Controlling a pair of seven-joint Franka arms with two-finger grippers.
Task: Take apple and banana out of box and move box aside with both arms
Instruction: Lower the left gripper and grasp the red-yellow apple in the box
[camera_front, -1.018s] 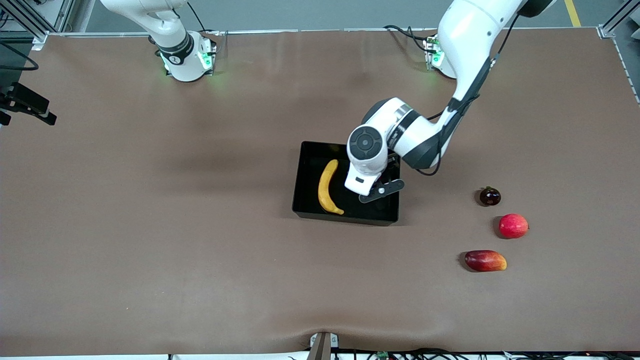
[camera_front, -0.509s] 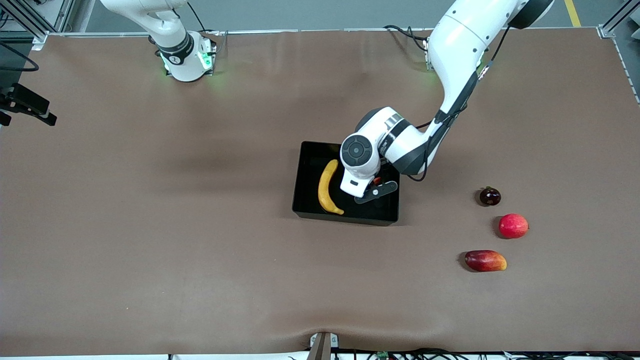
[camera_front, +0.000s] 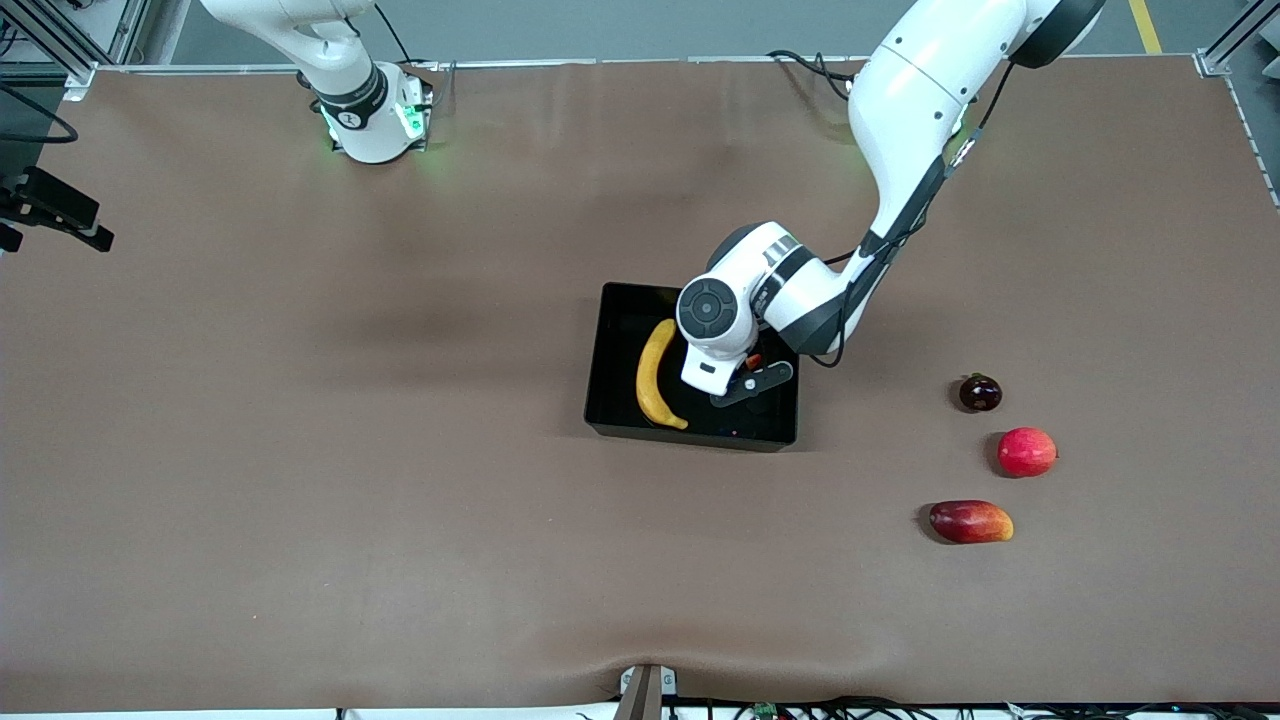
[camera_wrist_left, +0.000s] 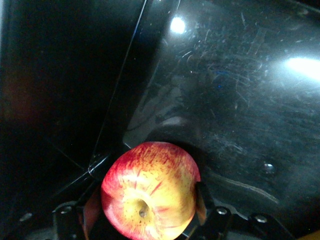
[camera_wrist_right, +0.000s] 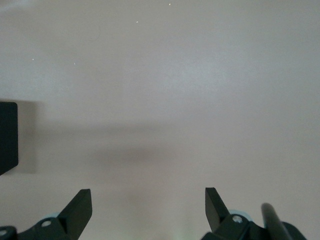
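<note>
The black box (camera_front: 690, 437) stands mid-table. The yellow banana (camera_front: 652, 375) lies in it, at the end toward the right arm. My left gripper (camera_front: 752, 374) is low inside the box beside the banana, shut on the red-and-yellow apple (camera_front: 755, 362). In the left wrist view the apple (camera_wrist_left: 150, 190) sits between the fingers (camera_wrist_left: 201, 202) of the left gripper (camera_wrist_left: 149, 202), on the box's glossy floor (camera_wrist_left: 225, 100). My right gripper (camera_wrist_right: 148, 200) is open and empty over bare table; it shows at the left edge of the front view, and that arm waits.
Toward the left arm's end lie a dark round fruit (camera_front: 980, 392), a plain red round fruit (camera_front: 1026, 451) and a red-orange mango (camera_front: 970, 521). The corner of a black thing (camera_wrist_right: 7, 135) shows at the edge of the right wrist view.
My left gripper has moved lower in the box, down to the apple. The banana, the box and the other fruits have not moved.
</note>
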